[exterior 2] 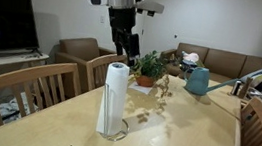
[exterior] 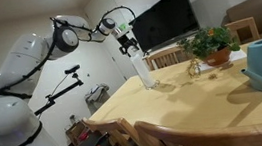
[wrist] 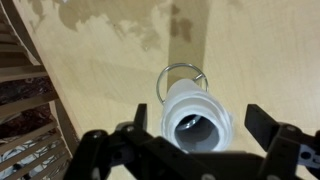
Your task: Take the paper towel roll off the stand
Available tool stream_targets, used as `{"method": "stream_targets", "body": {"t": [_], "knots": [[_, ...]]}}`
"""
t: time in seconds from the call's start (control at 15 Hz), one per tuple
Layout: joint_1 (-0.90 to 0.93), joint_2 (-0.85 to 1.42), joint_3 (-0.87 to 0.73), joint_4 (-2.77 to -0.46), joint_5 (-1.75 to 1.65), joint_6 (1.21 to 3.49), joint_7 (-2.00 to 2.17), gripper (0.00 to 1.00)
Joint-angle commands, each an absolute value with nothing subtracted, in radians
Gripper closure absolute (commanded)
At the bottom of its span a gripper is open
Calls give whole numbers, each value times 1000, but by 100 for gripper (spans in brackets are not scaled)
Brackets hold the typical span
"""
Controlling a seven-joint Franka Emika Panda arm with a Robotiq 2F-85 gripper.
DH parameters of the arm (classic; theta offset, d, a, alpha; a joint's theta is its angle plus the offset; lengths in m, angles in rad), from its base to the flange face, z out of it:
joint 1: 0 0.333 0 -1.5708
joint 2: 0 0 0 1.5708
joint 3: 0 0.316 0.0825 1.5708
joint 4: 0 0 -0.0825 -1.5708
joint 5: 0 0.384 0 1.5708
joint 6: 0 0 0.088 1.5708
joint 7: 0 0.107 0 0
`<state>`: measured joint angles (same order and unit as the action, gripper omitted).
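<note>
In an exterior view the paper towel roll (exterior 2: 114,96) stands on the table (exterior 2: 178,139) at frame centre, with the gripper (exterior 2: 129,55) directly above it. Behind the roll, up and to the right, sits the potted plant (exterior 2: 151,67), with the vessel (exterior 2: 197,81) further right. The television (exterior 2: 2,17) fills the upper left.

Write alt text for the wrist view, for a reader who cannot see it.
Looking straight down, a white paper towel roll stands on a pale wooden table, hollow core showing, with the open gripper spread either side of it. The stand's wire ring shows at its foot; chair backs line the left edge.
</note>
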<state>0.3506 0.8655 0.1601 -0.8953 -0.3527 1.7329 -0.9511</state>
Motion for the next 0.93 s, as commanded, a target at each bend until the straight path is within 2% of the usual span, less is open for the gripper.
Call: {"method": "stream_targets", "body": {"t": [0.0,0.87], "knots": [[359,913,159,-808,-363,1697,-1019,0],[378,988,161,-711,-364,1705,-1148,0]]}}
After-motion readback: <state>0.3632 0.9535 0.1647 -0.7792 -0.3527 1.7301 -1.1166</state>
